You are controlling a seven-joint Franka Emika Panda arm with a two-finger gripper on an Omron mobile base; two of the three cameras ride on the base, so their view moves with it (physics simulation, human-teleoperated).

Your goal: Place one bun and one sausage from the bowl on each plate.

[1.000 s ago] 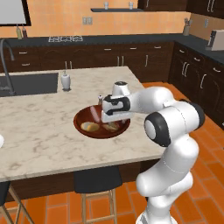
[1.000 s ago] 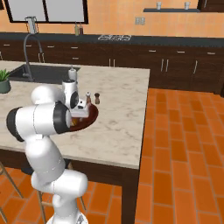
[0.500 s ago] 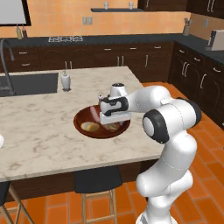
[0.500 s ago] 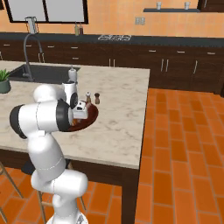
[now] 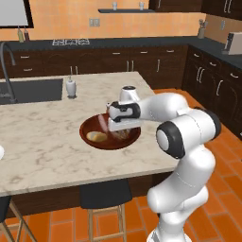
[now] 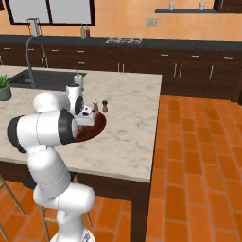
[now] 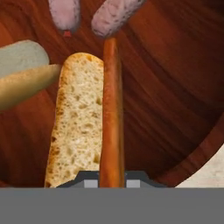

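Hand view shows the jaws closed on a thin orange-brown half of a split bun, which runs from between the finger tips at 6 o'clock straight up toward 12. The bun's other half, cut face up, lies touching the held half along its 9 o'clock side. At 10 o'clock a second bun (image 7: 24, 81) lies beside the first one's upper end. Two stubby purplish sausages (image 7: 116, 15) sit at 12 o'clock, just past the held bun's far tip. All of these rest in the reddish-brown bowl (image 7: 175, 96), whose rim curves past at 4 o'clock, with pale marble tabletop (image 7: 210, 173) beyond it.

Left base view has the gripper (image 5: 124, 130) lowered into the bowl (image 5: 90, 130), over its 3 o'clock half, with a bun (image 5: 97, 136) at its 9 o'clock side. A white dispenser bottle (image 5: 71, 87) stands on the tabletop (image 5: 42, 142) well apart at 11 o'clock from the bowl, near the sink (image 5: 33, 90).

Right base view shows two small shakers (image 6: 100, 106) standing just beside the bowl (image 6: 97, 127) at its 12 o'clock.
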